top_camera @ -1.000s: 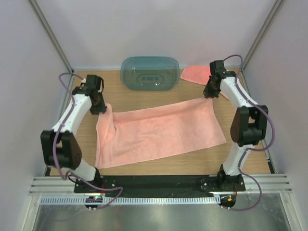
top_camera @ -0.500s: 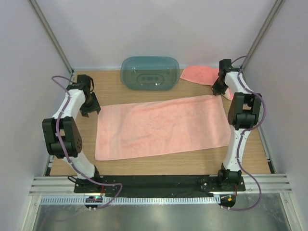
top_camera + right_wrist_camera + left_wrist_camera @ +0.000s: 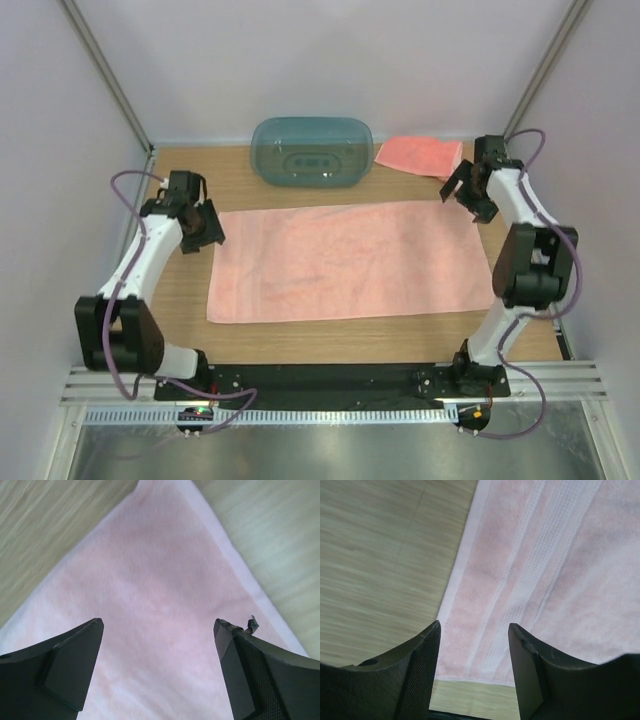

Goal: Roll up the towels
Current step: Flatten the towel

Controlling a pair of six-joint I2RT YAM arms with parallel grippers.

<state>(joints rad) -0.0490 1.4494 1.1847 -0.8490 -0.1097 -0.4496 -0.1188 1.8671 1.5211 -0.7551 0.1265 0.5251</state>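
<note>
A pink towel (image 3: 350, 262) lies spread flat across the middle of the wooden table (image 3: 250, 340). My left gripper (image 3: 210, 232) hovers at its far left corner, open and holding nothing. In the left wrist view that gripper (image 3: 474, 630) has the towel's banded edge (image 3: 545, 570) below its jaws. At the far right corner my right gripper (image 3: 468, 200) stands wide open. The right wrist view shows this gripper (image 3: 159, 625) above the towel's corner (image 3: 160, 580), not touching it. A second pink towel (image 3: 420, 155) lies at the back right.
A translucent blue-green tub (image 3: 312, 152) sits at the back centre, just beyond the spread towel. Grey walls and metal posts close in the table on three sides. Bare wood (image 3: 380, 555) shows left of the towel.
Both grippers have opened and let go of the towel's far corners. The towel, bunched at the left a second ago, now lies flat and stretched. The right arm has shifted slightly.
</note>
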